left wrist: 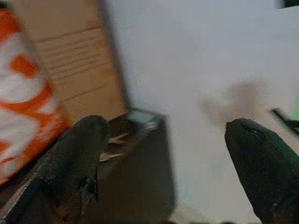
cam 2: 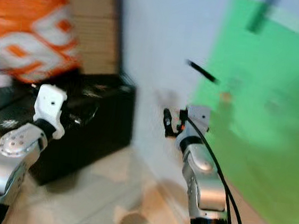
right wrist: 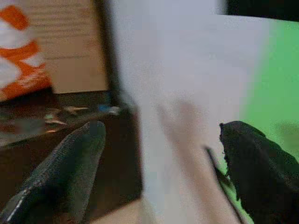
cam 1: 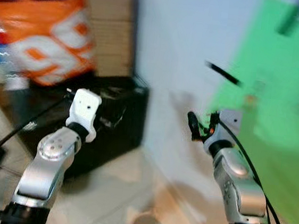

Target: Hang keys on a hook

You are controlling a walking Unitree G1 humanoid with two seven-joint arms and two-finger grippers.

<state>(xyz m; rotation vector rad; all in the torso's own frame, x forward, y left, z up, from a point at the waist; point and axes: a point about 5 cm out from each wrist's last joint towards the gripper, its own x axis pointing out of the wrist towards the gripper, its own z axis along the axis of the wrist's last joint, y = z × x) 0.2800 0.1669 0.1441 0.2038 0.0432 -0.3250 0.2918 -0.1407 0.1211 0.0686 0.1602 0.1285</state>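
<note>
Left gripper: fingers spread wide, empty, raised before black box. Right gripper: equally wide apart, empty, near white wall, beside green panel.

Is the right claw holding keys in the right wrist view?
No, the right claw is open, with only the white wall and part of the black box showing between its two black fingers.
</note>
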